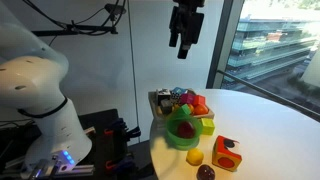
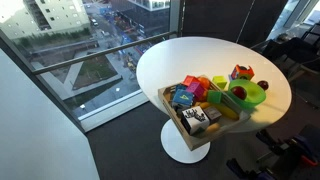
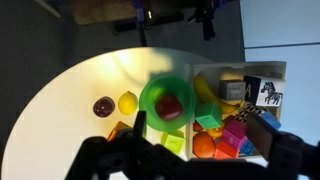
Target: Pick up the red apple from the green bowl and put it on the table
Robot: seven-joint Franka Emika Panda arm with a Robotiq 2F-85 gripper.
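Glossy white, bulbous arm shell [image 1: 35, 85] at 9 o'clock in an exterior view; small blue light [image 1: 64, 158] low at 7. Black cables [image 1: 85, 18] draped at 11. Matte black, blocky pincer [image 1: 184, 44] at 12.

one red apple [image 3: 168, 106], one green bowl [image 3: 146, 98]

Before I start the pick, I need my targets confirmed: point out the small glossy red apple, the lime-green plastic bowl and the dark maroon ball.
Small glossy red apple [image 3: 168, 106]: wrist view, centre of its top.
Lime-green plastic bowl [image 3: 146, 98]: wrist view, its bare rim.
Dark maroon ball [image 3: 103, 106]: wrist view, its centre.
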